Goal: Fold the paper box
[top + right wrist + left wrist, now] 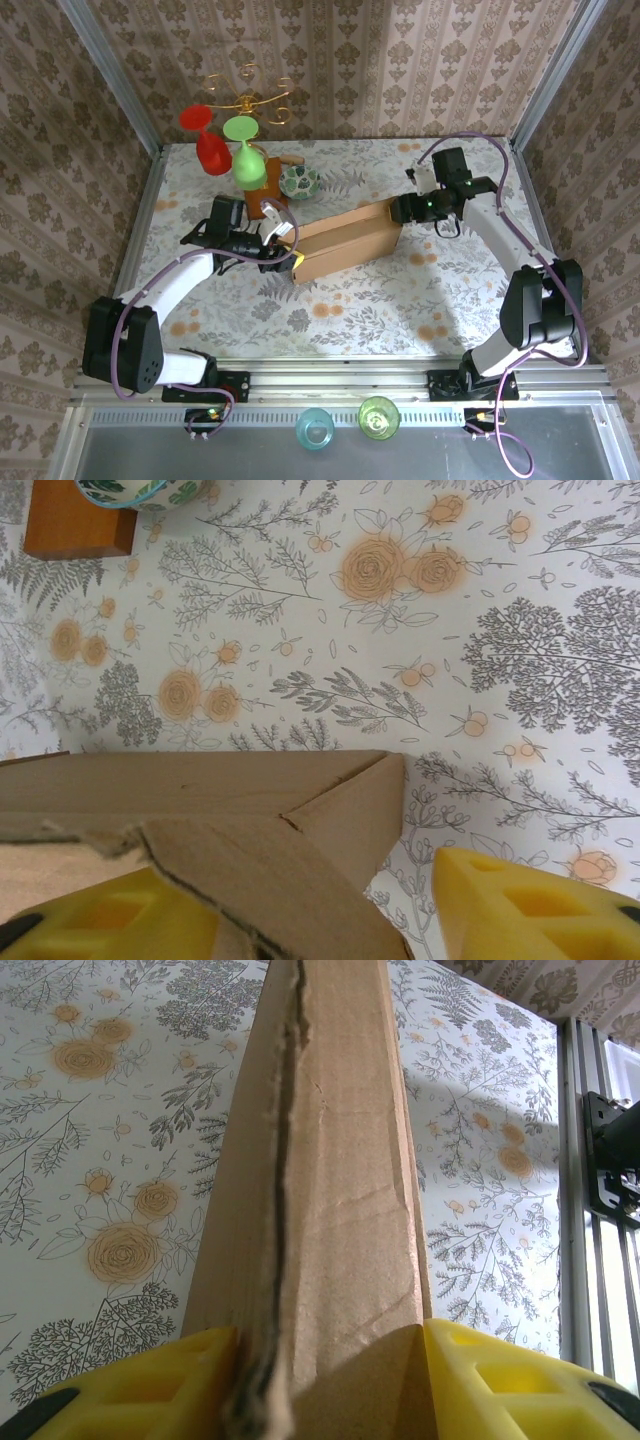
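Yellow-fingered left gripper (325,1360) pinches one end wall of the half-formed box (345,243) between its fingers, while the right gripper (330,910) stands open astride the opposite corner, loose flaps seemingly left to tuck.

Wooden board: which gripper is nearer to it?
Left. The left gripper grips the paper box at the end beside the wooden board; the right gripper is at its opposite end.

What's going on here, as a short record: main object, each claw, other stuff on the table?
main object: paper box, tan cardboard
left gripper: shut on a box wall
right gripper: open, fingers around a box corner
nearby: patterned bowl, wooden board, red glass, green glass
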Robot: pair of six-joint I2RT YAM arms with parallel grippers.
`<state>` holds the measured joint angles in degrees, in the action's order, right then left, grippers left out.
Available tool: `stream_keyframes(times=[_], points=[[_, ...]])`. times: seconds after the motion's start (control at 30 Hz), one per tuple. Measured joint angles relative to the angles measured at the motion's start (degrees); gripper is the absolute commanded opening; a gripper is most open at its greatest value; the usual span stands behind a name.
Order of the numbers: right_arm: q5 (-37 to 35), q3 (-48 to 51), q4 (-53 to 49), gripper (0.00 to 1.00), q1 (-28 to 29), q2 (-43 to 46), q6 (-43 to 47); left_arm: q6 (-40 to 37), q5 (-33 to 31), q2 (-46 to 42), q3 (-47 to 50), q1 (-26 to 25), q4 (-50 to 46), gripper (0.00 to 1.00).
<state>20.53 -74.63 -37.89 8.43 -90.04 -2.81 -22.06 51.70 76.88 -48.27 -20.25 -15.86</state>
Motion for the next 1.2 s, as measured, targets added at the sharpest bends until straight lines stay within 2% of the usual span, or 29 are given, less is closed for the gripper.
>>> stream_keyframes(times=[0.1, 0.23, 0.5, 0.83, 1.2], points=[[-1.8, -1.8, -1.6, 0.70, 0.0, 0.5, 0.7, -0.3, -0.1, 0.0, 0.0, 0.0, 0.0, 0.39], [-3.3, -4.7, -2.9, 0.70, -0.4, 1.5, 1.6, -0.9, -0.2, 0.0, -0.2, 0.0, -0.1, 0.39], [-1.0, -7.8, -4.8, 0.54, -1.9, 2.2, 6.7, -1.5, -0.3, 0.7, -1.0, 0.0, -0.6, 0.39], [-0.2, -8.5, -7.2, 0.50, -1.5, -0.9, 11.6, -1.8, -0.3, 0.8, -1.4, 0.0, -1.4, 0.40], [-0.9, -9.9, -7.7, 0.28, 0.1, -3.3, 12.9, -1.8, -0.3, 1.0, -1.5, 0.1, -1.5, 0.40]])
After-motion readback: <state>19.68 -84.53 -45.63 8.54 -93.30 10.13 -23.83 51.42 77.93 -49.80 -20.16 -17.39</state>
